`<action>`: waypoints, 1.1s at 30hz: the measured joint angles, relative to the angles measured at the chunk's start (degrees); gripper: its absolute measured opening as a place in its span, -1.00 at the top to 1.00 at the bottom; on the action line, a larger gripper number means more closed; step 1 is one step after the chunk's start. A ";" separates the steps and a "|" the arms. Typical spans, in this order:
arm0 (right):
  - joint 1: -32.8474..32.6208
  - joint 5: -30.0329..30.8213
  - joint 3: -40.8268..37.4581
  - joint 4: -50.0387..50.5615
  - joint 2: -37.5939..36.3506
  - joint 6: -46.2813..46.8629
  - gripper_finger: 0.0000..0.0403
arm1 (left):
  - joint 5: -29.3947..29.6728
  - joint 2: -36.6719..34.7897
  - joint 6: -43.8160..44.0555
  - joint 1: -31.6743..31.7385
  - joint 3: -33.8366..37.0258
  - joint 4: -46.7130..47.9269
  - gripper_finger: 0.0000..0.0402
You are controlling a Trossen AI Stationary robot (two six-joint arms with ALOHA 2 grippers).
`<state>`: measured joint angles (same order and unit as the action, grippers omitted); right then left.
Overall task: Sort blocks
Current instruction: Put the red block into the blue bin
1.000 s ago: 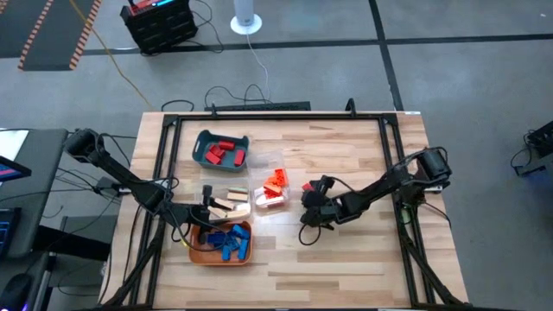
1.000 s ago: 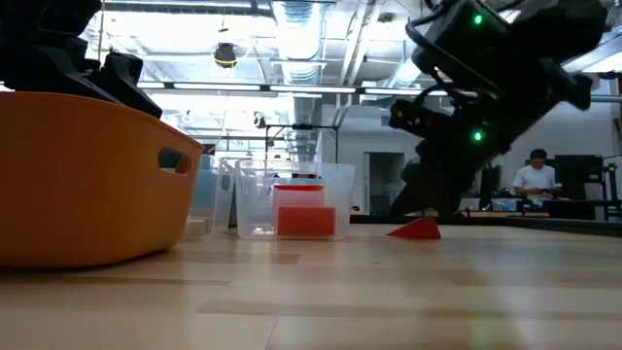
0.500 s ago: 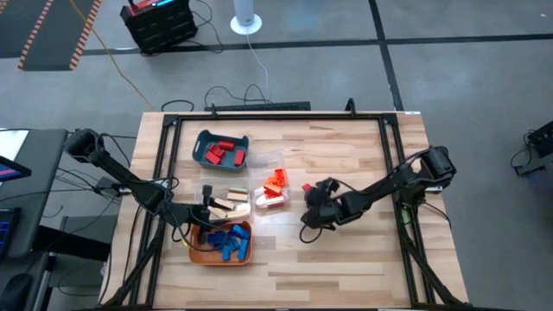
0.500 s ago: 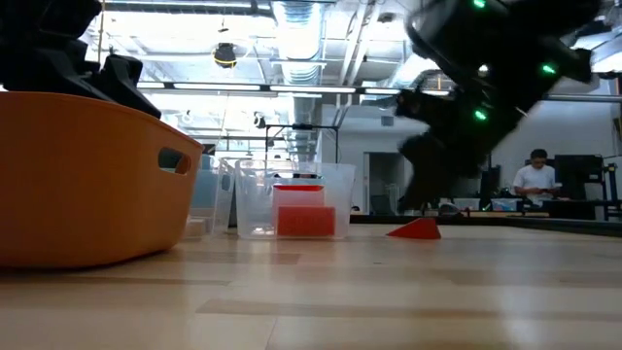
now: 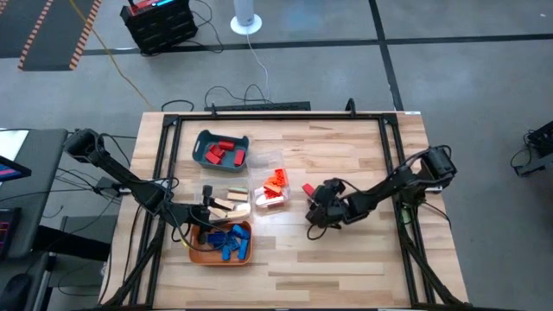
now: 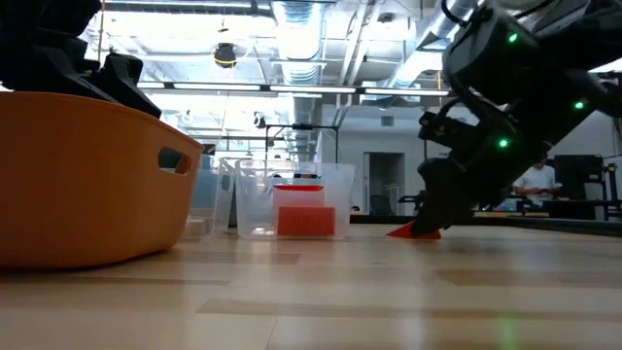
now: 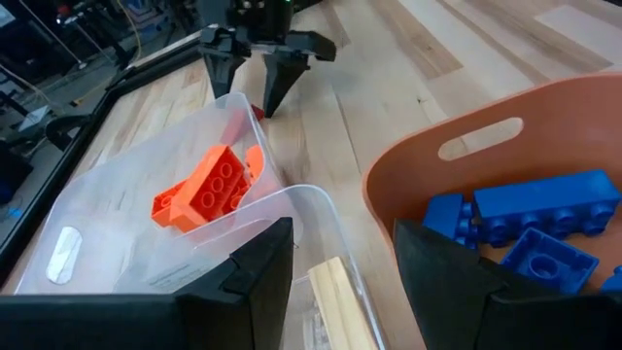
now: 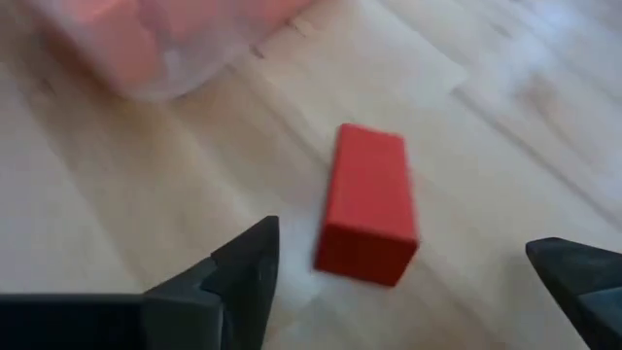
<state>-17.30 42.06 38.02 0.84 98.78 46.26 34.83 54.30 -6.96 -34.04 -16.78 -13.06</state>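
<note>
The worktop (image 5: pixel 346 147) is pale butcher-block wood framed by black rails, standing on a grey concrete floor (image 5: pixel 467 78) crossed by dark seams. Beyond the worktop's far edge sit a black case (image 5: pixel 158 23) and a white round base (image 5: pixel 246 19) with a white cable running toward the worktop. The low view looks into a hall with ceiling ducts and strip lights, where a seated person (image 6: pixel 536 182) shows far behind the worktop. No writing can be read anywhere.

Taking the clear tray (image 5: pixel 270 192) of orange blocks (image 7: pixel 206 187) as landmark: a lone red block (image 8: pixel 367 204) lies flat on the bare wood just to its right, and the right hand (image 5: pixel 317 207) hangs close over the worktop just beyond that block, fingers spread wide with the block lying between them in the wrist view, not gripped. A teal tray (image 5: pixel 221 149) of red blocks (image 5: pixel 221 153) sits to the far left of the clear tray. A second clear tray (image 5: pixel 230 204) with tan blocks (image 5: pixel 232 205) stands just left of the landmark, and an orange tray (image 5: pixel 223 242) of blue blocks (image 7: pixel 525 219) lies nearer the front edge. The left hand (image 5: pixel 206 216) waits at the tan tray's near edge, partly open and holding nothing.
</note>
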 joint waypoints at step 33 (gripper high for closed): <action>4.15 -12.20 17.09 13.55 -0.17 -19.35 1.00 | 0.02 0.00 -0.39 0.00 0.00 0.50 0.14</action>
<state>-13.15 29.87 55.10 14.38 98.61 26.91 34.85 54.30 -7.35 -34.04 -16.78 -12.56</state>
